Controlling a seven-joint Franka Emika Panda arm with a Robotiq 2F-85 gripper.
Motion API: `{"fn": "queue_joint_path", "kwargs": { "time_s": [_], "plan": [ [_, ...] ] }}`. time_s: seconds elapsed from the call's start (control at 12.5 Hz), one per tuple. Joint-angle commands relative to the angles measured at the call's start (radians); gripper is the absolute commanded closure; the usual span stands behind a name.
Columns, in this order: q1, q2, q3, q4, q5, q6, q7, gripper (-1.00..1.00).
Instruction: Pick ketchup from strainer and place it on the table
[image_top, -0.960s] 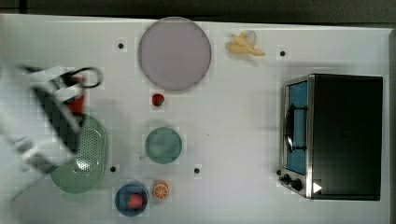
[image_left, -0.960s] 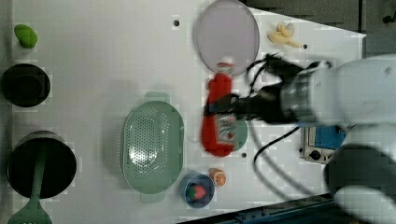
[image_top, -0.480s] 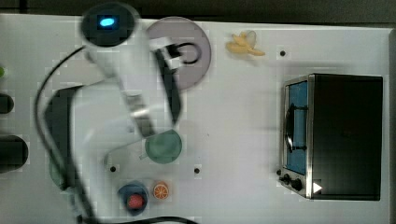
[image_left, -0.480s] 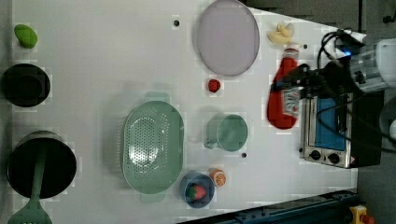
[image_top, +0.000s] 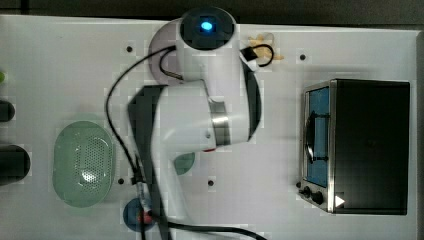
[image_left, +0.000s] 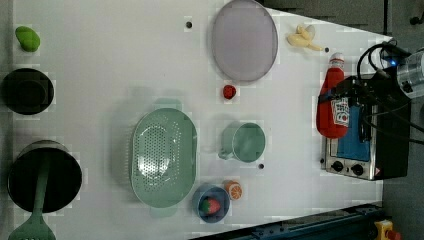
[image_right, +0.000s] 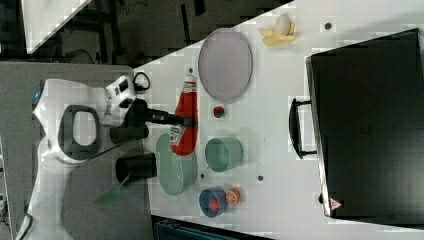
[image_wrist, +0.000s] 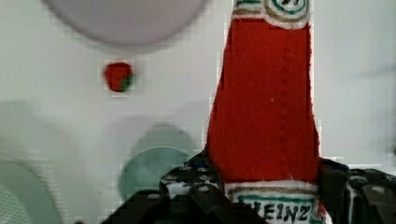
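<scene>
The ketchup (image_left: 334, 100) is a red bottle with a white label, held in the air by my gripper (image_left: 345, 96), which is shut on its labelled lower body. In the right view the ketchup (image_right: 186, 122) hangs off the end of my gripper (image_right: 183, 121), between the strainer (image_right: 172, 172) and a purple plate. Through the wrist view the ketchup (image_wrist: 266, 102) rises from my gripper (image_wrist: 266, 186), with the white table (image_wrist: 355, 84) below. The pale green strainer (image_left: 162, 157) lies on the table (image_left: 100, 65) with nothing in it. My arm (image_top: 200, 100) covers the middle of the top view, beside the strainer (image_top: 84, 162).
A black toaster oven (image_left: 367, 140) stands at the left view's right. A purple plate (image_left: 244, 40), a banana (image_left: 301, 38), a small strawberry (image_left: 229, 91), a teal cup (image_left: 246, 142), a blue bowl (image_left: 211, 202) and an orange half (image_left: 233, 189) lie around. Dark pots (image_left: 44, 176) line the left view's left.
My gripper has carried the ketchup further towards the left view's right, from beside the oven to in front of it. The arm has swung across the top view.
</scene>
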Motion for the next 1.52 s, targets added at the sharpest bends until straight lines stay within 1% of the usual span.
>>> {"fn": "queue_joint_path", "kwargs": {
  "time_s": [0.08,0.4,0.56,0.64,0.8,0.96,1.12,1.28,1.44,1.52],
  "plan": [
    [-0.023,-0.018,-0.022,-0.110,0.001,0.123,-0.109,-0.13],
    [-0.035,-0.010,-0.096,-0.312,0.001,0.358,-0.109,-0.13],
    [-0.035,0.004,-0.120,-0.384,0.001,0.478,-0.109,-0.13],
    [-0.035,0.016,-0.127,-0.410,0.001,0.530,-0.107,-0.20],
    [-0.034,0.047,-0.129,-0.437,-0.001,0.587,-0.103,-0.60],
    [-0.035,0.058,-0.129,-0.434,-0.016,0.589,-0.100,-1.00],
    [-0.035,0.022,-0.122,-0.404,-0.012,0.583,-0.100,-1.00],
    [-0.035,-0.047,-0.108,-0.343,-0.011,0.548,-0.099,-1.00],
    [-0.035,-0.130,-0.103,-0.264,-0.004,0.442,-0.057,-1.00],
    [-0.035,-0.168,-0.103,-0.218,0.012,0.377,0.001,-1.00]
  ]
}}
